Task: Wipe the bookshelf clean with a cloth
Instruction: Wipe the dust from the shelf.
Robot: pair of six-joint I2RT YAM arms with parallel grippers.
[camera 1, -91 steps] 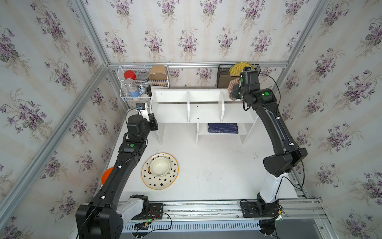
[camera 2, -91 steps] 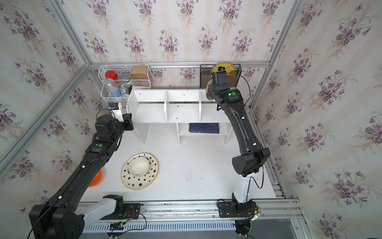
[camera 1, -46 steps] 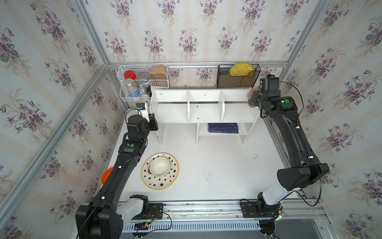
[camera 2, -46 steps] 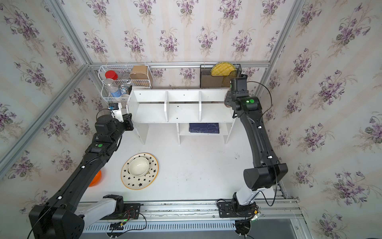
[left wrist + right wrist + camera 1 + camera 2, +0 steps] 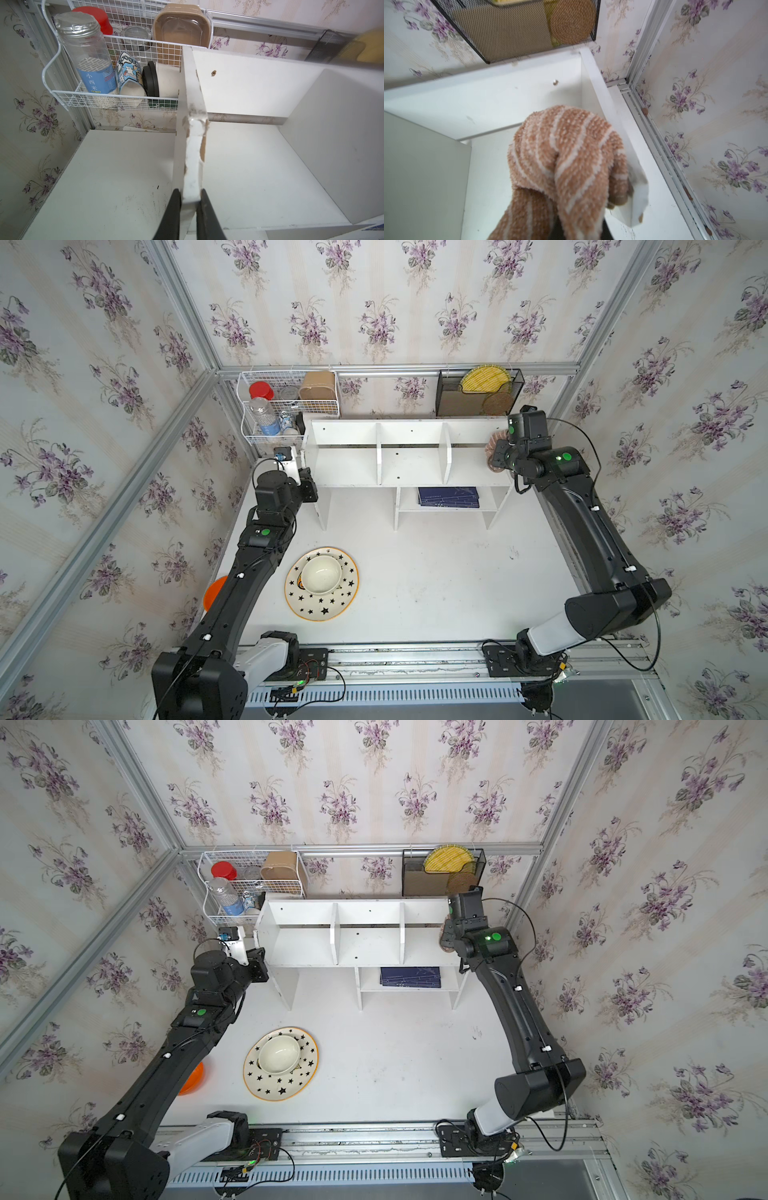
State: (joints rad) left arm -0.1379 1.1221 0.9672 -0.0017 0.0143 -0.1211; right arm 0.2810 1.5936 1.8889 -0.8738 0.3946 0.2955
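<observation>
Tan-pink terry with pale stripes: the cloth (image 5: 566, 166) is bunched over my right gripper (image 5: 504, 452) at the right end of the bookshelf (image 5: 411, 466). It sits inside the right compartment and presses against the right end panel. The pile hides my jaws. I judge them closed on a fold, since the fabric hangs from them in one wad.

My left gripper (image 5: 189, 194) is clamped on the near edge of the left end panel, one finger on each face. That edge is chipped, with brown core showing through the white skin.

Handling, as judged:
- The cloth is soft, light and limp, and its nap grips rather than slips. It is best held by a gathered middle, so that a thick pad leads my fingertips and no bare jaw scrapes the board.
- The bookshelf is stiff, but probably light enough to slide or rock under a sideways wipe, so I brace it at the left panel. The flaking edge looks fragile, so a firm, steady pinch suits it better than a twisting one.

A wire basket (image 5: 286, 406) hangs on the far wall, just beside the left panel.
</observation>
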